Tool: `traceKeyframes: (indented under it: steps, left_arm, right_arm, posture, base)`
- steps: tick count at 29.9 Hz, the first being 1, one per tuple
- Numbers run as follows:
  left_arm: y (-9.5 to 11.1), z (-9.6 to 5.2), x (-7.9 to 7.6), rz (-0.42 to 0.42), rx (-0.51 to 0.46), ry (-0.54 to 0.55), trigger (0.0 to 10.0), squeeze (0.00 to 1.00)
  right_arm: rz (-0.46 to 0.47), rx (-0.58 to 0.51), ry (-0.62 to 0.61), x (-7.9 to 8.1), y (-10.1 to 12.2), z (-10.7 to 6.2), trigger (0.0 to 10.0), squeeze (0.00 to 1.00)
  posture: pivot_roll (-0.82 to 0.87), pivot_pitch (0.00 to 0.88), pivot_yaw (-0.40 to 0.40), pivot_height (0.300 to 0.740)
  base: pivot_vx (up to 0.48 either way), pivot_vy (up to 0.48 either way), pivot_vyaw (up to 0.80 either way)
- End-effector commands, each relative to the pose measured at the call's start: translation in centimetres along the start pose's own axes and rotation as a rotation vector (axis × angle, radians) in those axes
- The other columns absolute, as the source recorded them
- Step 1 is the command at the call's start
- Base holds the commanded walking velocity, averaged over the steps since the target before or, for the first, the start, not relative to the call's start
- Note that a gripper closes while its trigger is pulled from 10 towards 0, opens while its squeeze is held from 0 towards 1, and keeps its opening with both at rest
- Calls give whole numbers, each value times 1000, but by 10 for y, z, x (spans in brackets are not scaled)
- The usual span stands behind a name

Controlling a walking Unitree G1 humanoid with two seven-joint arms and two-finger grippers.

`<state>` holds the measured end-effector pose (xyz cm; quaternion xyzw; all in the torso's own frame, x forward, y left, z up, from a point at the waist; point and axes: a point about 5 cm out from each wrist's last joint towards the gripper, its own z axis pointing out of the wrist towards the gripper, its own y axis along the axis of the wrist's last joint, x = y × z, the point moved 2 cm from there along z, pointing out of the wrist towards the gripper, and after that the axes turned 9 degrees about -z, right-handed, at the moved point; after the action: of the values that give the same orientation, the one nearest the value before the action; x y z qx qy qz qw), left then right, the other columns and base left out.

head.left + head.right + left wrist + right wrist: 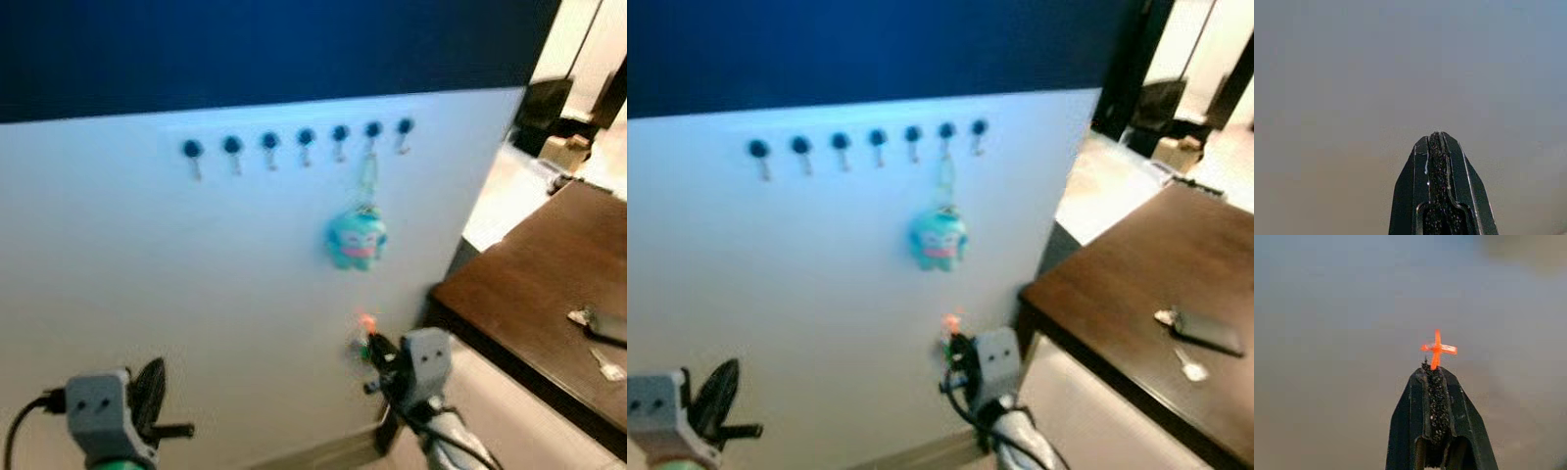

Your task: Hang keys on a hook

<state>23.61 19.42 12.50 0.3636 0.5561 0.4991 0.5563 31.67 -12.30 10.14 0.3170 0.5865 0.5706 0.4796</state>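
Seven hooks (306,138), one teal keychain (356,240); both grippers (1436,139) (1433,369) clenched, right on orange tag (1438,348)

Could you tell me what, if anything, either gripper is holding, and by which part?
The right gripper pinches a small orange cross-shaped tag by its lower stem; the left gripper is shut, holding nothing.

Hung from the sixth hook (373,131) in a row of seven dark-knobbed hooks (306,138) high on the white wall: a turquoise plush charm (356,240) with a pink band, dangling straight down on a thin loop. Lower, near the wall and beneath that charm, pinched between the closed fingers of the right gripper (1436,368): a small orange cross-shaped tag (1438,348), poking upright past the fingertips. On the dark brown table (519,284) to the right, lying flat near a dark fob (609,326): a small pale key (607,366).
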Motion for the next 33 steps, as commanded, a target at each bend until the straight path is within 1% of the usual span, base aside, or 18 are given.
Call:
traceKeyframes:
  steps: [1, 6, 8, 14, 22, 25, 26, 28, 30, 33]
  left_arm:
    - [-5, -4, 1, 2, 19, 12, 10000, 0]
    - [-4, -5, 0, -11, 12, 18, 10000, 0]
    - [-2, -4, 0, -36, -1, 23, 10000, 0]
    - [-3, -3, 3, -18, 7, 39, 10000, 0]
    - [-2, -3, 4, -16, 4, 55, 10000, 0]
    - [-1, -2, 4, -16, -1, 55, 10000, 0]
    - [0, -2, 3, -18, -8, 48, 10000, 0]
    - [2, -1, 1, -23, -20, 36, 10000, 0]
    - [3, -1, -1, -27, -33, 27, 10000, 0]
    - [3, -1, -2, -34, -30, 28, 10000, 0]
  right_arm:
    - [-12, 14, -5, -4, -3, -2, 10000, 0]
    - [-14, 13, -3, -3, -3, -2, 10000, 0]
    - [-15, 13, -2, -3, -3, -2, 10000, 0]
    - [-15, 13, -1, -2, -3, -2, 10000, 0]
    - [-5, 18, 12, -1, -3, -1, 10000, 0]
    - [-24, 15, 30, 1, -2, 0, 10000, 0]
    - [-48, 10, 41, 2, -1, 1, 10000, 0]
    - [-53, 10, 53, 4, -1, 1, 10000, 0]
    - [-68, 14, 95, 10, -3, -2, 10000, 0]
    - [-68, 20, 108, 12, -5, -4, 10000, 0]
  posture:
    - [-72, 32, 110, 740]
    - [-72, 32, 110, 740]
    - [-69, 26, 110, 740]
    - [-70, 21, 111, 740]
    - [-74, 16, 113, 740]
    - [-74, 16, 113, 740]
    - [-74, 16, 113, 740]
    - [-74, 16, 113, 740]
    - [-75, 8, 111, 740]
    - [-75, 8, 111, 740]
  base:
    - [0, -480, 0]
    - [0, -480, 0]
    - [0, 0, 0]
    - [0, 0, 0]
    - [0, 0, 0]
    - [0, 0, 0]
    - [0, 0, 0]
    - [0, 0, 800]
    - [294, 0, 800]
    - [316, 0, 800]
